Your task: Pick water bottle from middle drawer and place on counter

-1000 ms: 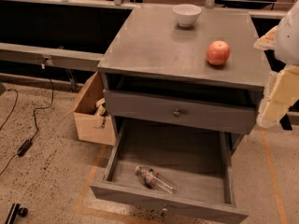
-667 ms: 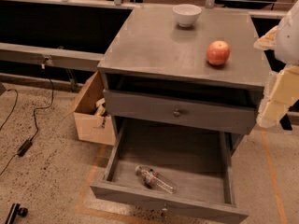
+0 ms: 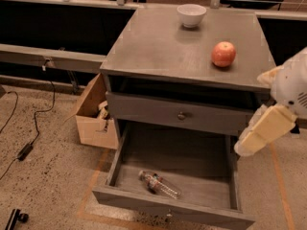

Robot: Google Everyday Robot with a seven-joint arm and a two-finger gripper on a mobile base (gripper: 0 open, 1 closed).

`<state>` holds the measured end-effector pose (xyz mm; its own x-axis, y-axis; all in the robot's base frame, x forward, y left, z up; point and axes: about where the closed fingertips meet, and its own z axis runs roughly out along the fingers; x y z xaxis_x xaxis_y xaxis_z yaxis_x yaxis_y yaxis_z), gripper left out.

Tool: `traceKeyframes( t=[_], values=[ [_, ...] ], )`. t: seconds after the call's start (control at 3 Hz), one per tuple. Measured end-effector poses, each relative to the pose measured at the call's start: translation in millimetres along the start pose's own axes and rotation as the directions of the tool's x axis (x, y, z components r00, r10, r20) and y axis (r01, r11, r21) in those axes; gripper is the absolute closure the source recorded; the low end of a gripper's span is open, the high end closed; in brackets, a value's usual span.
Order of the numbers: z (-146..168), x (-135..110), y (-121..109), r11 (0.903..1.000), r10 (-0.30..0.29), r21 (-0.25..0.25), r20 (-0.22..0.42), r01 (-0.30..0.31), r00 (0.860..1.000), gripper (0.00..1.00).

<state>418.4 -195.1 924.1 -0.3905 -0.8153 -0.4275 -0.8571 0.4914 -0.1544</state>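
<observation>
Camera view showed the bottle lying in the open drawer. The gripper hung at the right, well apart; it was fully open. Grabbing it and putting it on the table were left.

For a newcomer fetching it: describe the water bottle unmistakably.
Find the grey cabinet's open middle drawer, under the counter; the gripper hangs beside it. The water bottle lies on its side near the drawer's front: clear, red-labelled, the only thing inside.
</observation>
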Motion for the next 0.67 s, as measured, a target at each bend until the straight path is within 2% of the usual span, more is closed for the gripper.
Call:
traceKeyframes(
  t=[0.33, 0.67],
  values=[
    [81, 1, 49, 0.9958, 0.076, -0.058, 0.083, -0.071, 0.994, 0.00],
    [154, -8, 70, 0.9953, 0.070, -0.072, 0.065, -0.065, 0.995, 0.00]
  ],
)
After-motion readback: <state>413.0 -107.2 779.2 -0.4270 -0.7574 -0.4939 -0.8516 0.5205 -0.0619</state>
